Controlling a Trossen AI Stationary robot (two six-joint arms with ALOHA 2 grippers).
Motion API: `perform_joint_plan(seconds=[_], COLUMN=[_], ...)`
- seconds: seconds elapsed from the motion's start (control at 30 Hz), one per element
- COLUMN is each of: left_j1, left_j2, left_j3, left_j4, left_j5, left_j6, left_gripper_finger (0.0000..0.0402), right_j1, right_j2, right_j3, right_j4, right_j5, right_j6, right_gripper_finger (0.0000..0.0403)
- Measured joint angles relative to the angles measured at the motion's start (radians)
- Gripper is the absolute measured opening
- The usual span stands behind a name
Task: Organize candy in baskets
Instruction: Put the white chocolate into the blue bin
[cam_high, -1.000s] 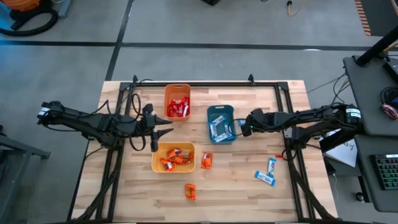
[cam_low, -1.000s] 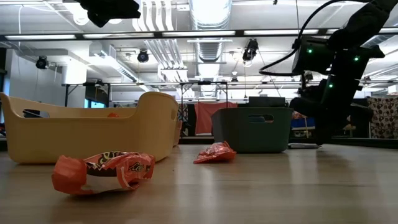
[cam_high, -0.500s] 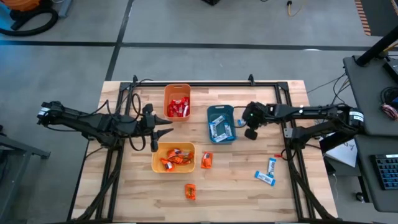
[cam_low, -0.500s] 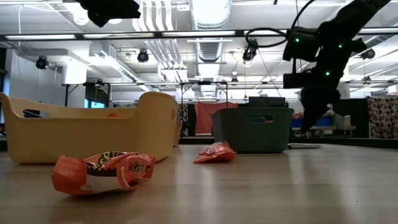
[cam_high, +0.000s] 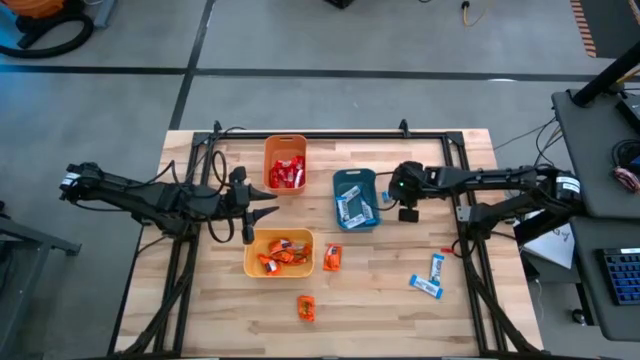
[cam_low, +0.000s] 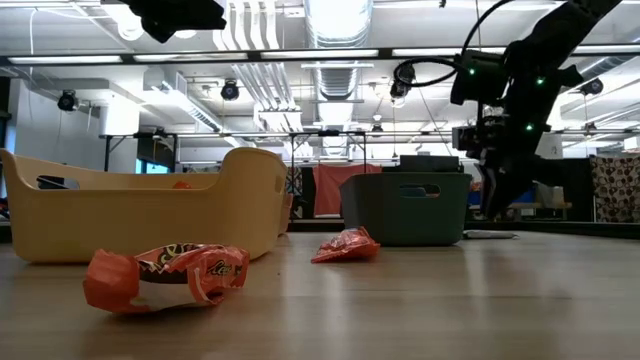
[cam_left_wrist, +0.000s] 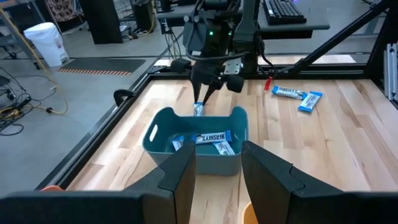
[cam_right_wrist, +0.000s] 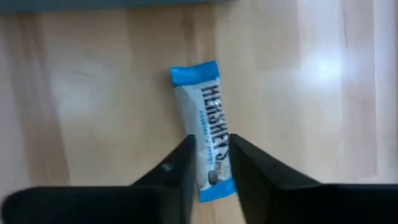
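Note:
A blue-and-white candy bar (cam_right_wrist: 205, 124) lies flat on the wood just right of the teal basket (cam_high: 355, 173), also seen in the low view (cam_low: 490, 235). My right gripper (cam_right_wrist: 211, 146) hangs above the bar's end, clear of the table (cam_low: 492, 208). It points steeply down, and its fingers are slightly apart. The teal basket holds blue-and-white bars, the orange basket (cam_high: 285, 139) red candy, and the yellow basket (cam_high: 249, 252) orange candy. My left gripper (cam_high: 268, 212) waits open over the yellow basket's far left corner, holding nothing (cam_left_wrist: 217, 152).
Two orange candies lie loose near the yellow basket (cam_high: 332, 258) (cam_high: 306, 308). Two blue-and-white bars (cam_high: 430, 277) lie toward the table's near right. Black frame rails (cam_high: 310, 133) run along the table's far edge and sides.
My right gripper has risen from the table beside the teal basket and rolled about its own pointing line. The blue-and-white bar under it has stayed flat on the wood.

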Motion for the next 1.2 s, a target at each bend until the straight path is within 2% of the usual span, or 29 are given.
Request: perform_joint_plan(seconds=[0.17,0.23,0.33,0.43,0.6,0.9,1.03,1.2], left_j1=[0.000,0.000,0.000,0.000,0.000,0.000,0.000,0.000], left_j2=[0.000,0.000,0.000,0.000,0.000,0.000,0.000,0.000], left_j3=[0.000,0.000,0.000,0.000,0.000,0.000,0.000,0.000], left_j4=[0.000,0.000,0.000,0.000,0.000,0.000,0.000,0.000], left_j5=[0.000,0.000,0.000,0.000,0.000,0.000,0.000,0.000], left_j6=[0.005,0.006,0.006,0.006,0.006,0.006,0.006,0.006], left_gripper_finger=[0.0113,0.0113,0.0113,0.0113,0.0113,0.0113,0.0113,0.0113], right_j1=[-0.035,-0.054,-0.087,-0.120,-0.152,-0.162,-0.161,-0.160], right_j2=[0.000,0.006,0.015,0.032,0.062,0.173,0.185,0.173], right_j3=[-0.001,-0.007,-0.016,-0.020,-0.025,-0.023,-0.024,-0.024], right_j4=[0.004,0.020,0.036,0.041,0.074,0.092,0.090,0.085], right_j5=[-0.092,-0.093,-0.095,-0.104,-0.166,-0.190,-0.193,-0.207], right_j6=[0.036,0.039,0.037,0.035,0.010,-0.001,-0.013,-0.028], right_gripper_finger=[0.0186,0.0218,0.0250,0.0261,0.0252,0.0223,0.0188,0.0122])
